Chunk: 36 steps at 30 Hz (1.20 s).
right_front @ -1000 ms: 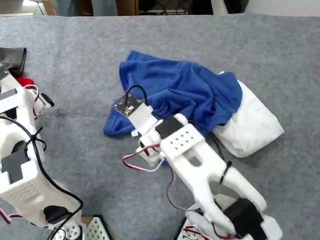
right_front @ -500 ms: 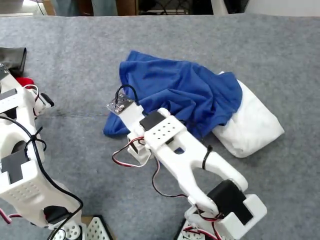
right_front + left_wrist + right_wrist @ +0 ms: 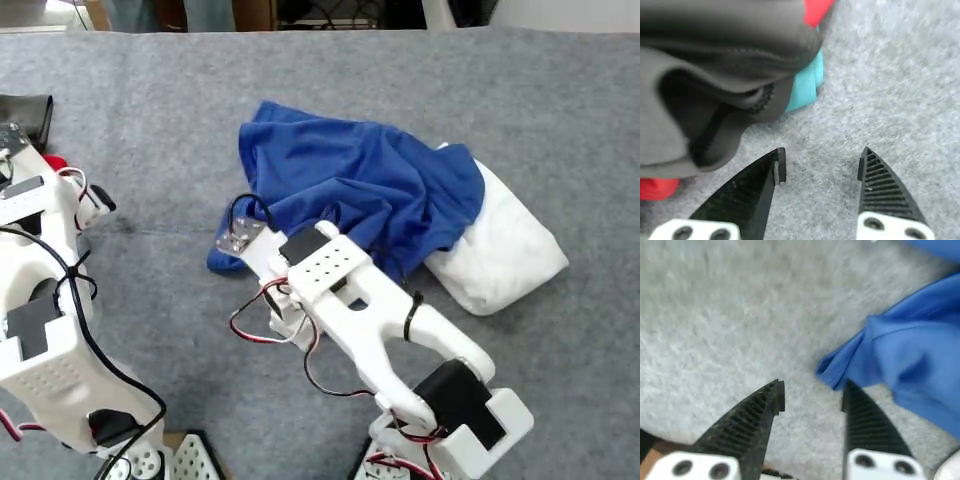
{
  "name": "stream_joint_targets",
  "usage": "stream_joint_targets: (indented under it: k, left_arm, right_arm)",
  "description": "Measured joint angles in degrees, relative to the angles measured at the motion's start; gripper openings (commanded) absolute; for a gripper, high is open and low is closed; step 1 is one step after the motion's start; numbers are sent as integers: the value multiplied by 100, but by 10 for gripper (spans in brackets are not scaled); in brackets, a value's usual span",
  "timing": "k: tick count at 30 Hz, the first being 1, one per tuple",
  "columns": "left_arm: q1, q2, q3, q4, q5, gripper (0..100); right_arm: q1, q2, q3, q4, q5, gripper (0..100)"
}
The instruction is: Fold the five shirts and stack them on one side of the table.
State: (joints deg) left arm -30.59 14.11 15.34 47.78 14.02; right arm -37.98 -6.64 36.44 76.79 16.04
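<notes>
A crumpled blue shirt (image 3: 360,185) lies mid-table, partly over a folded white shirt (image 3: 500,250) to its right. At the left edge sits a pile of folded shirts: black (image 3: 705,55) on top, with teal (image 3: 807,85) and red (image 3: 817,9) beneath. My right gripper (image 3: 812,395) is open over the grey cloth, and the blue shirt's near corner (image 3: 840,372) lies just beyond one fingertip. In the high view that arm (image 3: 330,275) covers the shirt's near corner. My left gripper (image 3: 822,162) is open and empty, just in front of the pile.
The grey felt tabletop (image 3: 150,300) is bare between the two arms and along the far side. The right arm's loose wires (image 3: 260,325) hang near the blue shirt's corner. The left arm's body (image 3: 40,340) fills the near left.
The right arm swung left and then drew back a little toward the blue shirt's near corner. The left arm shifted slightly. The shirts have not moved.
</notes>
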Motion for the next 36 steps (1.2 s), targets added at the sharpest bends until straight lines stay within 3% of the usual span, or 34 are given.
stream_joint_targets:
  k: [14, 22, 36]
  left_arm:
    - [18, 26, 0, 0, 0, 252]
    - [18, 26, 0, 0, 0, 252]
    - [18, 26, 0, 0, 0, 252]
  right_arm:
    - [-9, -229, 651, -448, 35, 226]
    - [-615, -862, 1187, -905, 44, 226]
    - [-273, -721, 1213, -1090, 35, 226]
